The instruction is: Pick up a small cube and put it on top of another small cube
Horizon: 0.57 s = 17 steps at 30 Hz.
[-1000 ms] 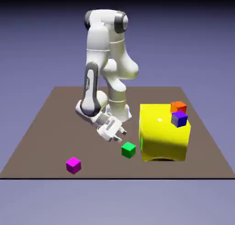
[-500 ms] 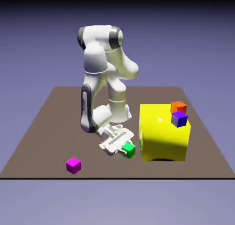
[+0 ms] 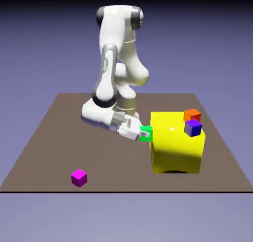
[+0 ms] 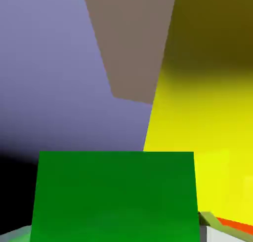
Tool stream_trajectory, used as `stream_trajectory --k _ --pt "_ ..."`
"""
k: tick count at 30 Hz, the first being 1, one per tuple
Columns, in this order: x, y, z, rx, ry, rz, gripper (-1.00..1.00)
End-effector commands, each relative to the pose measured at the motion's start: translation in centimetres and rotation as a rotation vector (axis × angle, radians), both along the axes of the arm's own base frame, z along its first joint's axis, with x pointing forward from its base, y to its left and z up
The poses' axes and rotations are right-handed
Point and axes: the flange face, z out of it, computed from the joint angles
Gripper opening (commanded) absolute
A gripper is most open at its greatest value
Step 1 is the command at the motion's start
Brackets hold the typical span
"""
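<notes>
Clamped shut, the gripper [image 3: 145,134] held the small green cube [image 3: 146,134] off the table [image 3: 49,137], just at nine o'clock of the big yellow block [image 3: 177,149]. Rigid and probably light, the cube suited a flat-sided pinch. No containers showed; the blue-purple cube [image 3: 193,128] apparently rested on the block.

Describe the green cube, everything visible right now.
The green cube is small, bright green, plain-faced and matte. It is off the table, shut between the fingers of the gripper, level with the upper edge of the yellow block, at that block's left side in the exterior view. In the hand view it fills the bottom.
</notes>
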Motion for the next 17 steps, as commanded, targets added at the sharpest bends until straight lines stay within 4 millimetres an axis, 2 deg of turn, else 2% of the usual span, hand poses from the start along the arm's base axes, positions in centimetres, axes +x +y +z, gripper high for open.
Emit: stream_trajectory --k 1,4,7,8,9,10,13,14,15,17 --pt "-0.4 2.1 0.8 0.005 0.031 0.046 -1.0" --pt "-2.3 8.7 3.0 0.002 0.13 0.192 -1.0" --pt "-5.3 14.9 4.9 -0.033 0.234 0.337 -1.0" --pt "-6.2 16.4 5.4 -0.04 0.265 0.372 -1.0" --pt "-5.8 16.1 5.9 0.005 0.269 0.348 -1.0" --pt "-5.8 16.1 5.9 0.005 0.269 0.348 -1.0" --pt "-7.8 20.4 2.4 0.005 0.269 0.348 -1.0" --pt "-7.8 20.4 2.4 0.005 0.269 0.348 1.0" --pt "-7.8 20.4 2.4 0.005 0.269 0.348 1.0" --pt "-6.3 17.5 4.8 0.007 0.268 0.349 1.0"
